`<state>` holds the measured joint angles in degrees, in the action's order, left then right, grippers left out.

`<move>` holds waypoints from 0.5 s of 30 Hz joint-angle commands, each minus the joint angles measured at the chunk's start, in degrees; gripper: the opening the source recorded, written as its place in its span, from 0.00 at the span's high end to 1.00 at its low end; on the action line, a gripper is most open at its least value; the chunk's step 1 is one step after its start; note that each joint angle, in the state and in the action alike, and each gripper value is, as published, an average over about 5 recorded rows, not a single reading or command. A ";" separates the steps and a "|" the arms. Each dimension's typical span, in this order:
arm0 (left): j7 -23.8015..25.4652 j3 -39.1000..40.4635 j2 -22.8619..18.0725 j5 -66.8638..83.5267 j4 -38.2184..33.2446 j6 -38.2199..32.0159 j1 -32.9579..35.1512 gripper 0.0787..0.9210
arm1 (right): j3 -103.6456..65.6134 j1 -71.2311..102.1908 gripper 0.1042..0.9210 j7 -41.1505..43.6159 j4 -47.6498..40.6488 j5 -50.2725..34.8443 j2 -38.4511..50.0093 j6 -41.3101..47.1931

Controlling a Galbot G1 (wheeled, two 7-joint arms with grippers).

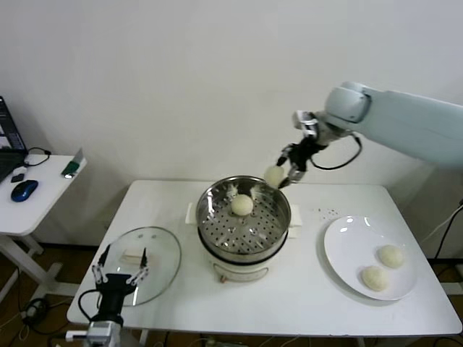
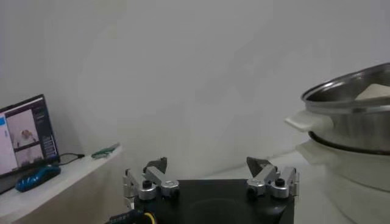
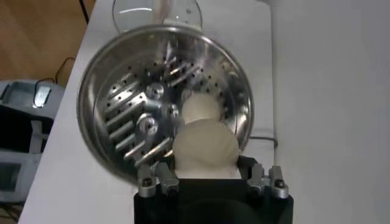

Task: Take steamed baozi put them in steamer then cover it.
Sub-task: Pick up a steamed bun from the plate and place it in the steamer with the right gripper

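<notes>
One baozi [image 1: 242, 205] already lies in the steamer [image 1: 244, 218], toward the far side of the perforated steel basket. A second baozi [image 1: 274, 175] is pinched in the right claw [image 1: 283, 176], which hangs just above the steamer's far right rim; in the right wrist view this bun [image 3: 205, 150] fills the space between the fingers, with the basket floor and the first bun below it. Two more baozi wait on the white plate [image 1: 346, 248] at the right of the counter [image 1: 166, 210], one nearer [image 1: 374, 277] and one a little farther back [image 1: 391, 255].

So, as I judge it, the work is about a quarter done, with the second bun on the point of being set down. Left to do: release this bun, fetch the two from the plate, and fit the cover [image 1: 145, 261], the glass lid that lies flat on the near left of the counter.

The left claw [image 1: 121, 269] is parked at the near left edge, by the lid, its fingers spread and holding nothing.

The steamer's white base is largely hidden beneath the basket. The held bun covers the right claw's fingertips, so how firmly they grip is hard to tell.
</notes>
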<state>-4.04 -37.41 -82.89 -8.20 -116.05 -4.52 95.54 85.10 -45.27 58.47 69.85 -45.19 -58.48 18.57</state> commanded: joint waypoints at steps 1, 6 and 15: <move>0.01 -0.14 0.16 0.07 0.11 -0.16 0.23 0.12 | 0.11 4.22 0.31 -2.77 -2.55 -2.13 -12.47 2.04; -0.11 -0.74 0.71 0.31 0.68 -0.50 0.24 0.12 | -0.58 8.88 0.31 -3.14 -4.22 0.42 -16.00 2.07; -0.33 -1.17 0.73 0.34 1.26 -0.79 0.16 0.12 | -0.52 13.69 0.31 -2.69 -6.43 4.65 -18.56 1.47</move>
<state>-4.29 -38.47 -82.39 -7.99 -115.17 -5.15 95.59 84.67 -36.38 56.43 65.27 -43.06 -72.12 19.69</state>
